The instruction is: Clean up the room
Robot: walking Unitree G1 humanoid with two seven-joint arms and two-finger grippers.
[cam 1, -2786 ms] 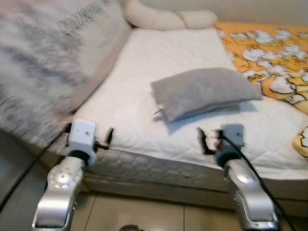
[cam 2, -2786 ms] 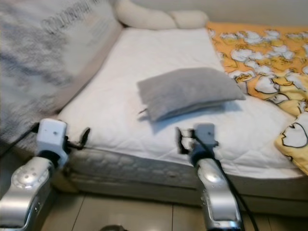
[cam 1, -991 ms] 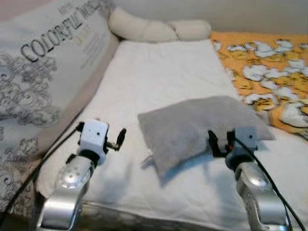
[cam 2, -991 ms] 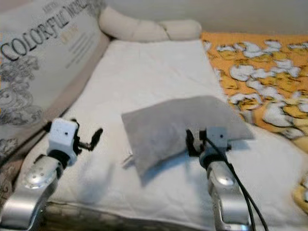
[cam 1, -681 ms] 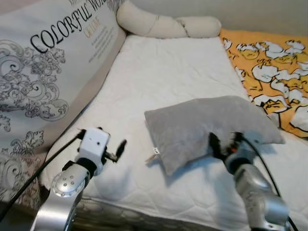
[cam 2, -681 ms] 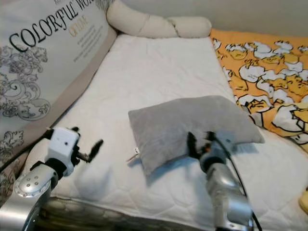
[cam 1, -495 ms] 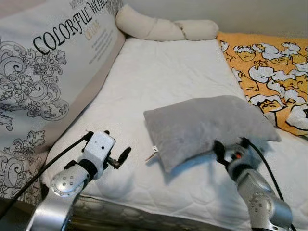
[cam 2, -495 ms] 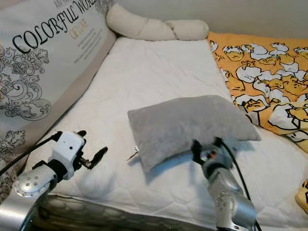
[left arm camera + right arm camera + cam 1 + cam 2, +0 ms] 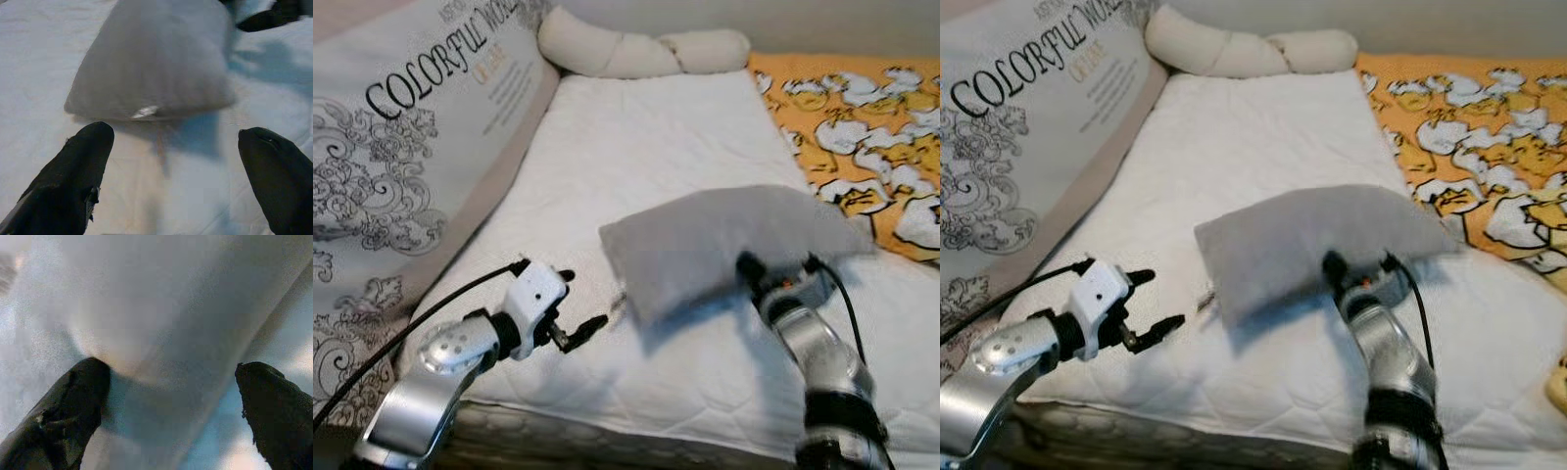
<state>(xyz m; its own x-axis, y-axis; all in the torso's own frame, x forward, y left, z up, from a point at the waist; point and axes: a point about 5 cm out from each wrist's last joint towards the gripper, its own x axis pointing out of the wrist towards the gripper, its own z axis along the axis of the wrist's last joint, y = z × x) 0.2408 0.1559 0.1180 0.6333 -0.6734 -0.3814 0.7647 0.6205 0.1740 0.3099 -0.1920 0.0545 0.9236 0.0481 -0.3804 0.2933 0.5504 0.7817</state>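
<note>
From the head views, a grey pillow (image 9: 724,240) lies on the white mattress (image 9: 646,137), its long axis running across the bed from the robot's left toward the orange duck-print blanket (image 9: 862,127), with its near-left corner aimed at the left gripper (image 9: 578,328). That gripper hovers just beside this corner, jaws apart. The right gripper (image 9: 773,269) sits at the pillow's near edge, jaws spread with the edge between them. A printed cushion (image 9: 401,147) leans on the left and a cream bolster (image 9: 636,49) lies at the far end.

In the left wrist view, the pillow's corner with its small white tag (image 9: 143,112) lies ahead of the open fingers (image 9: 73,181), not yet between them.

In the right wrist view, blurred grey fabric fills the gap between the wide-apart fingers (image 9: 73,406).

The risk, as I judge it: soft fabric could slide out of a shallow pinch, or the jaws could catch the mattress cover along with it.
</note>
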